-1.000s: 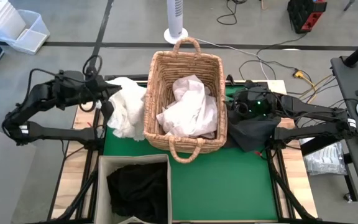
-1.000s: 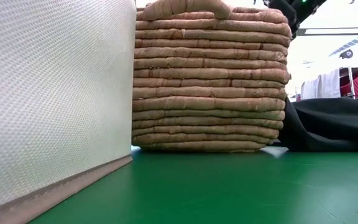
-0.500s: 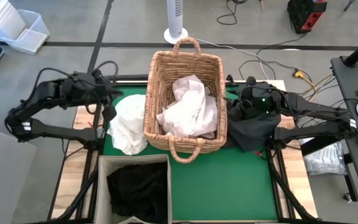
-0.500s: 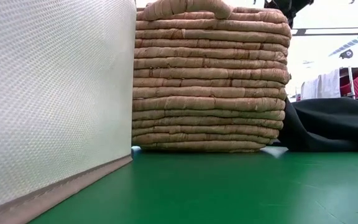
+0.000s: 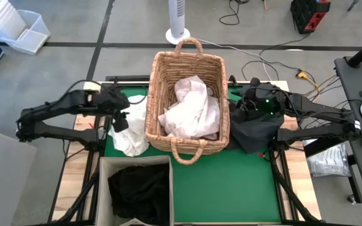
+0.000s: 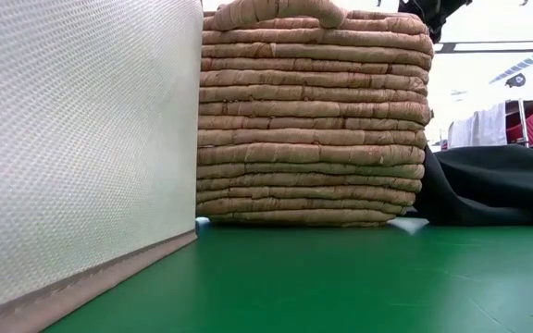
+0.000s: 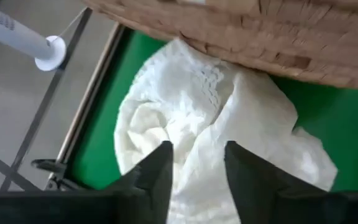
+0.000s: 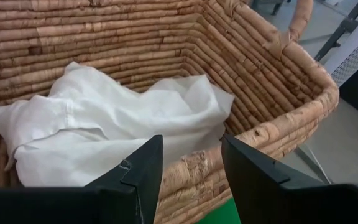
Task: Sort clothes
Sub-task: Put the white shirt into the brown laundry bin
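Note:
A white garment (image 5: 134, 135) lies heaped on the green mat, left of the wicker basket (image 5: 187, 69); it also fills the left wrist view (image 7: 216, 106). My left gripper (image 5: 123, 121) hangs over it, tipped down and open, with cloth showing between its fingers (image 7: 197, 165). More white clothes (image 8: 104, 130) lie in the basket. A black garment (image 5: 256, 133) rests on the mat against the basket's right wall. My right gripper (image 8: 191, 168) stands open at the basket's right rim, pointing in over the clothes. My left gripper stands over the white garment's upper folds (image 7: 197, 143), slanting down from the table's left. Its fingers are apart, one on either side of a fold. I cannot tell whether they touch the cloth.
A beige fabric bin (image 5: 137, 164) holding a black garment (image 5: 140, 191) stands at the near left, close to the basket's near handle (image 5: 187, 152). Bare green mat (image 5: 231, 188) lies between the bin and the table's right edge. In the low view the bin wall (image 6: 81, 139) blocks the left.
My left gripper has sunk and tipped downward, going toward the near edge and the basket. The white garment, which was spread higher against the basket's left wall, has dropped into a lower heap on the mat. My right gripper has risen slightly.

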You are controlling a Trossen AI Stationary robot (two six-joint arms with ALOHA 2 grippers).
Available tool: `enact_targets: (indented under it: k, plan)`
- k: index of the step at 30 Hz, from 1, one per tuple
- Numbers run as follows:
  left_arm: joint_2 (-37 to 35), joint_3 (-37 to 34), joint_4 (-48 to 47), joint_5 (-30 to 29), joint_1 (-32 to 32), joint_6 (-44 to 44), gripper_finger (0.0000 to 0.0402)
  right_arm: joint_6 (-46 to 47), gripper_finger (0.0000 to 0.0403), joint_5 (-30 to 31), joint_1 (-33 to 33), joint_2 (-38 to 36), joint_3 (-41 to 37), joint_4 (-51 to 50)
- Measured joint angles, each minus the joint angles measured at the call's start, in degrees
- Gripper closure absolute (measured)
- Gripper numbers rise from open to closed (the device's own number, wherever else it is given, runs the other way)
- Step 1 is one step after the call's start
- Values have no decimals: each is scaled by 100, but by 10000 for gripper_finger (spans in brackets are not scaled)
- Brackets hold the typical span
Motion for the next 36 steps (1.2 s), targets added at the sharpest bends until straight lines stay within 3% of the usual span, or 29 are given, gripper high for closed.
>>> enact_targets:
  k: [5, 10, 16, 21, 31, 36]
  plan:
    - [148, -603, 265, 0, 25, 186, 230, 102, 235, -7, 0, 0, 0, -61]
    - [140, -986, 427, 3, 91, 449, 207, 153, 229, -56, -2, 0, 0, -100]
    - [38, -1390, 605, 84, 285, 555, 203, 203, 234, -255, 13, 0, 0, -105]
    - [-5, -1781, 1245, 648, 469, 879, 203, 202, 239, -315, 37, 0, 0, -105]
    - [-7, -2186, 1683, 648, 931, 1236, 202, 228, 227, -354, 37, 0, 0, -106]
    - [15, -2487, 2041, 1111, 1097, 1404, 202, 228, 232, -354, 37, 0, 0, -106]
